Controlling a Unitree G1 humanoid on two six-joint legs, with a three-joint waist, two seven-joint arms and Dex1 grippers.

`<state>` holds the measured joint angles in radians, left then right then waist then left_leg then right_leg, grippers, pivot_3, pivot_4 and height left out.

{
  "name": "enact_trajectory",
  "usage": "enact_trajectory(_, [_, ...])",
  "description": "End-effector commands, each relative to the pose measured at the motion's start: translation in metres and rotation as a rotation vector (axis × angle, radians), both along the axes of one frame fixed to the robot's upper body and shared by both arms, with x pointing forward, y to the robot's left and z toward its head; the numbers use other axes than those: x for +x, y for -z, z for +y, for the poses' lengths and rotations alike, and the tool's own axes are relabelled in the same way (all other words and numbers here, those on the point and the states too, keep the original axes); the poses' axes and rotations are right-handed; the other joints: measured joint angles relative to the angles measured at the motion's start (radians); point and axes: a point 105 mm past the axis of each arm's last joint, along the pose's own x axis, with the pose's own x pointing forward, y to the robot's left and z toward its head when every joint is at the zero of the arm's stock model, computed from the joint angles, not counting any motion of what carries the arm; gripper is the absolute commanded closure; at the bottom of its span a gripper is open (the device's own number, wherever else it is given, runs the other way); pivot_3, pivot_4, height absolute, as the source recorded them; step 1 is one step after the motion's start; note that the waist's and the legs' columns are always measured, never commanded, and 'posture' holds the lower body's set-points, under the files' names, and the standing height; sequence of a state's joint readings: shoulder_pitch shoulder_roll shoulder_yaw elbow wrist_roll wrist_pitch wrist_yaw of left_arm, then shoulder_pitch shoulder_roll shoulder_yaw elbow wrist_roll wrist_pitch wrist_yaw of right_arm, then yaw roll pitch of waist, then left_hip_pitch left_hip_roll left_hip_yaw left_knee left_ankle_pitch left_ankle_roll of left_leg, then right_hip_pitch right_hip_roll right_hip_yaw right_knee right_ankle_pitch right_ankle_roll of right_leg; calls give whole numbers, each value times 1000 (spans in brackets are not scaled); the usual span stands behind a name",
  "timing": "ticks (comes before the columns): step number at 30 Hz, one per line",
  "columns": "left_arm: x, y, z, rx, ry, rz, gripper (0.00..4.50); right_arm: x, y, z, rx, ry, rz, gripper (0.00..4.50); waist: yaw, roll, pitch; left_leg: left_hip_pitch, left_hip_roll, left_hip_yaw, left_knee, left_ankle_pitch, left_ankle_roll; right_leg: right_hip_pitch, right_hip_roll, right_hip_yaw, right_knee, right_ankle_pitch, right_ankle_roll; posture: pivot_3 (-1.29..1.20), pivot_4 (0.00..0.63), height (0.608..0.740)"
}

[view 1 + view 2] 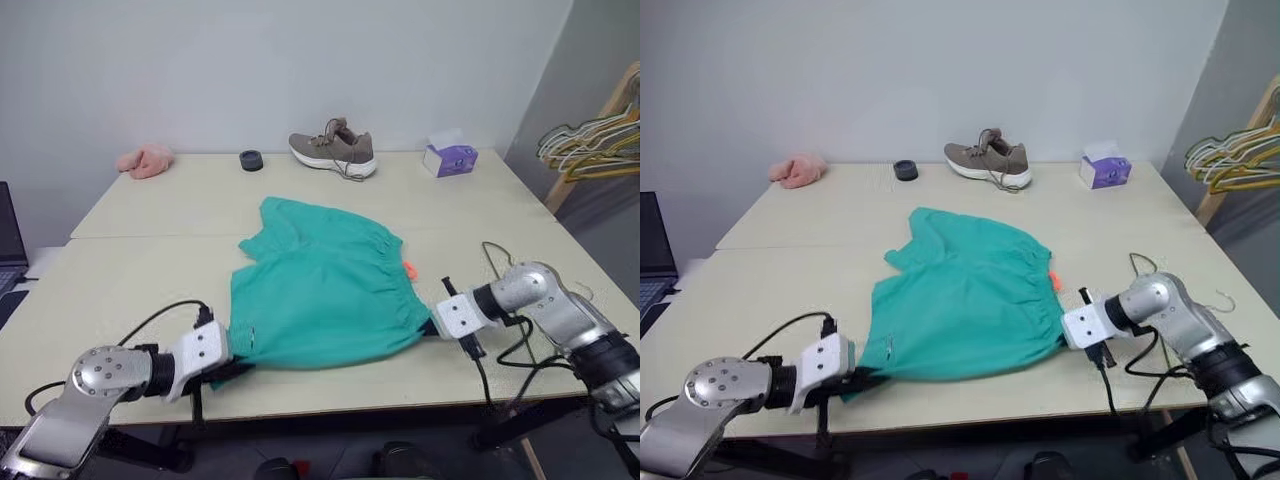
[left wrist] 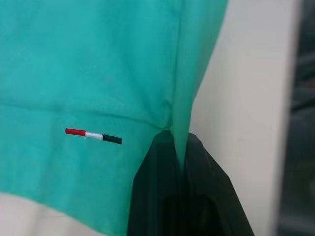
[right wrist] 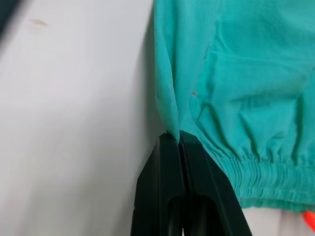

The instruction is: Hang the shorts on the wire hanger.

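While pinched, shorts (image 1: pixel 325 290) crosswise, waistband rightward.

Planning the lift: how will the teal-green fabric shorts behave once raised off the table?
The teal-green fabric shorts look thin and creased, so they will likely sag between the left gripper and right gripper. Both pinch only edges, so the cloth may slip.

Shorts (image 1: pixel 325 295) cover the near-centre of the table (image 1: pixel 150 280), flanked by open tabletop left and right. Along the far edge stand a pink cloth (image 1: pixel 146 160), black roll (image 1: pixel 251 160), shoe (image 1: pixel 333 152) and tissue box (image 1: pixel 449 158), gaps between them. Hangers (image 1: pixel 595 145) project at far right.
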<state>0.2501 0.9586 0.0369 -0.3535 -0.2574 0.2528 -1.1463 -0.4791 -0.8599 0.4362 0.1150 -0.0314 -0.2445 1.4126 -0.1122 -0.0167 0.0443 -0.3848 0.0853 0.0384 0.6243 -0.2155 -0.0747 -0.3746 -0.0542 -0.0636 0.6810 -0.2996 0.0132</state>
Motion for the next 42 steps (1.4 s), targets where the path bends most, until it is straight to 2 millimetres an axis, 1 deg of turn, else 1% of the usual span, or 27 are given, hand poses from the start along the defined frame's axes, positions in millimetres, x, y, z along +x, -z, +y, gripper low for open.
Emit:
enact_trajectory(1, [-26,-7,-7,-9,108,108,4500,-18,-17,-6,-11,-29,41,4476,0,1,0,0,0,0,0,0,0,-1,0,0,0,0,0,-156,0,740])
enact_trajectory(2, [-33,-8,-8,-13,124,144,4500,-26,-16,-9,-23,-32,64,4476,0,1,1,0,0,0,0,0,0,-5,0,-1,0,-1,-1,-158,0,740])
enact_trajectory(4, [-45,-9,-8,-22,145,200,4500,-38,-16,-13,-40,-41,97,4476,0,1,1,1,0,0,0,0,0,-5,0,-1,0,-1,-1,-161,0,740])
enact_trajectory(7, [-54,-11,-7,-31,158,242,4500,-50,-18,-12,-35,-46,129,4476,0,1,1,1,0,0,1,0,0,-4,0,-1,0,-4,-7,-164,0,740])
enact_trajectory(10, [-57,-12,-10,-54,163,245,4500,-53,-17,-5,-23,-43,122,4476,-1,1,1,1,0,-1,1,0,0,-4,0,-1,0,-4,-7,-164,0,740])
enact_trajectory(13, [-57,-7,-10,-54,149,236,4500,-55,-14,0,-29,-41,141,4476,-1,1,2,1,0,-1,1,0,0,-4,0,-1,0,-4,-7,-163,0,740])
enact_trajectory(16, [-57,-2,-6,-34,124,246,4500,-60,-16,3,-20,-37,174,3905,0,1,2,1,0,0,1,0,-1,-4,0,-1,0,-4,-7,-159,0,740])
enact_trajectory(19, [-54,-5,-9,-73,91,235,3822,-62,-19,5,-4,-35,191,2851,0,1,2,1,0,-1,0,-1,-1,-5,0,-1,0,-4,-7,-156,0,740])
enact_trajectory(23, [-56,-10,-16,-131,77,252,2605,-66,-25,7,33,-21,238,1456,0,0,2,1,0,-1,0,-1,-1,-5,0,-1,0,-5,-7,-155,0,740])
enact_trajectory(25, [-56,-16,-21,-184,65,266,2000,-67,-32,11,86,9,272,748,0,-1,3,1,0,-1,1,-1,-1,-4,0,-1,0,-5,-8,-156,0,740])
enact_trajectory(27, [-56,-23,-25,-225,57,279,1430,-65,-38,13,130,42,287,134,0,-1,3,1,0,-1,1,-1,-1,-4,0,-1,0,-5,-9,-156,0,740])
enact_trajectory(28, [-57,-26,-25,-240,54,288,1122,-63,-42,15,165,70,298,0,0,-1,3,1,0,-1,1,-1,-1,-4,0,-1,0,-6,-9,-157,0,740])
enact_trajectory(29, [-58,-30,-26,-252,52,297,889,-61,-46,18,200,95,310,0,0,-2,3,1,0,-2,1,-1,-1,-4,0,-1,0,-6,-9,-156,0,740])
enact_trajectory(31, [-59,-34,-28,-258,52,307,268,-58,-54,22,263,144,338,0,0,-2,3,1,0,-2,1,-1,-1,-4,0,-2,0,-6,-9,-158,0,740])
enact_trajectory(32, [-54,-37,-29,-255,43,274,30,-54,-59,24,310,179,341,0,0,-2,3,1,0,-2,1,-1,-1,-4,0,-2,0,-6,-9,-158,0,740])
enact_trajectory(33, [-51,-39,-30,-253,36,250,30,-51,-62,26,341,203,342,0,0,-2,3,1,0,-2,1,-1,-1,-4,0,-2,0,-6,-9,-158,0,740])
enact_trajectory(34, [-42,-42,-31,-255,20,197,30,-46,-66,28,388,242,339,0,0,-2,3,1,0,-2,1,-1,-1,-4,0,-2,0,-6,-9,-158,0,740])
enact_trajectory(35, [-31,-47,-33,-266,-2,129,30,-40,-70,30,440,288,322,0,0,-2,3,1,0,-2,1,-1,-1,-4,0,-2,0,-6,-9,-157,0,740])
enact_trajectory(36, [-14,-55,-36,-294,-43,37,30,-27,-75,31,517,365,286,0,1,-2,3,1,0,-3,1,-1,-1,-4,0,-2,0,-6,-9,-160,0,740])
enact_trajectory(38, [11,-68,-44,-347,-95,-86,30,-7,-81,28,638,508,235,0,9,-4,3,1,-1,-4,2,-1,-1,-2,0,-2,0,-5,-8,-164,0,740])
enact_trajectory(40, [28,-79,-50,-386,-126,-162,30,19,-80,15,730,714,145,0,11,-5,2,1,-1,-5,4,-1,-1,0,0,-3,1,-2,-4,-179,0,740])
enact_trajectory(42, [37,-86,-55,-411,-135,-196,30,39,-76,-3,792,914,62,0,9,-6,1,1,-1,-4,4,-1,-1,1,0,-2,0,0,0,-189,0,740])
